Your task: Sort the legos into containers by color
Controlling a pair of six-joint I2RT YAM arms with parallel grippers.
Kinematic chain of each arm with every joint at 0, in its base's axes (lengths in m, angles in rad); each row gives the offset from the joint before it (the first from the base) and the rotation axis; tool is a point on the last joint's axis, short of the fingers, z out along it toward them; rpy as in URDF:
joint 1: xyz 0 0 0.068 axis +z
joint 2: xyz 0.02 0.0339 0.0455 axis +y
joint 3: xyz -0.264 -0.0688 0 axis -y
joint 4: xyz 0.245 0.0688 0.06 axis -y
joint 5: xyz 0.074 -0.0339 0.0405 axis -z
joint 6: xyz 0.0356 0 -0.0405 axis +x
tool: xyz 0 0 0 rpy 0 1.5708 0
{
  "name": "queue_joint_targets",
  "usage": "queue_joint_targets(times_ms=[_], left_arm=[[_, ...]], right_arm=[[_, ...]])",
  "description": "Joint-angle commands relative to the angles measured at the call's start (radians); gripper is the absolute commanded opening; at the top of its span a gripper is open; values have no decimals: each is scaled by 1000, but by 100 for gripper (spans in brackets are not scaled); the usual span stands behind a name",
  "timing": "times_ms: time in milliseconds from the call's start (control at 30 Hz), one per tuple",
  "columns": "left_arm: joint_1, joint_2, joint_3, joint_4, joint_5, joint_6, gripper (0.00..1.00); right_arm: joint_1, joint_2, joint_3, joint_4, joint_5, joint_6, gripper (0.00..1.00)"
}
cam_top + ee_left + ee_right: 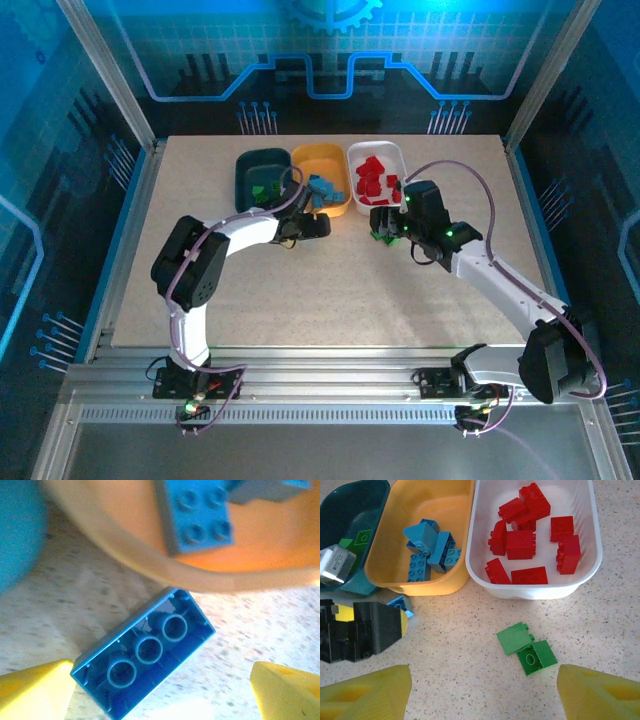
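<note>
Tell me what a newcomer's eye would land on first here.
The bright red plastic studded bricks heaped in the white plastic tray stand out most. Next, a blue brick lying underside-up on the table just outside the orange-yellow tray, and two green bricks loose before the white tray.

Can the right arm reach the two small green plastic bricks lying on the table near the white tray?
Probably yes. The right gripper hangs open above the two small green plastic bricks, which lie side by side on bare table, apart from the shallow white plastic tray; nothing stands between.
</note>
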Motion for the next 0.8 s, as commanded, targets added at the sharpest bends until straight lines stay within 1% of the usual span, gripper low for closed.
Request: queue_joint_targets(times_ms=[0, 133, 233, 267, 300, 433, 533, 700, 767], left_arm=[[-47, -1, 20, 29, 52, -16, 90], [-101, -35, -18, 49, 57, -40, 89], [-120, -61, -49, 66, 58, -28, 89], [-119, -64, -50, 60, 40, -20, 89], [-120, -64, -46, 34, -2, -11, 89], [-116, -9, 63, -130, -161, 7, 88], [-117, 49, 141, -188, -213, 15, 85], [-116, 126, 220, -199, -237, 51, 82], [-116, 162, 260, -222, -235, 64, 80]], right_arm=[[8, -11, -23, 38, 0, 15, 78], [8, -8, -30, 45, 0, 14, 78], [8, -6, -31, 47, 4, 12, 78], [8, -5, -31, 46, 5, 12, 78], [8, -7, -31, 46, 6, 11, 78], [8, -7, -39, 51, 10, 13, 78], [8, -3, -42, 51, 9, 17, 78], [8, -29, -74, 61, -3, 41, 78], [10, -42, -125, 68, 0, 52, 77]])
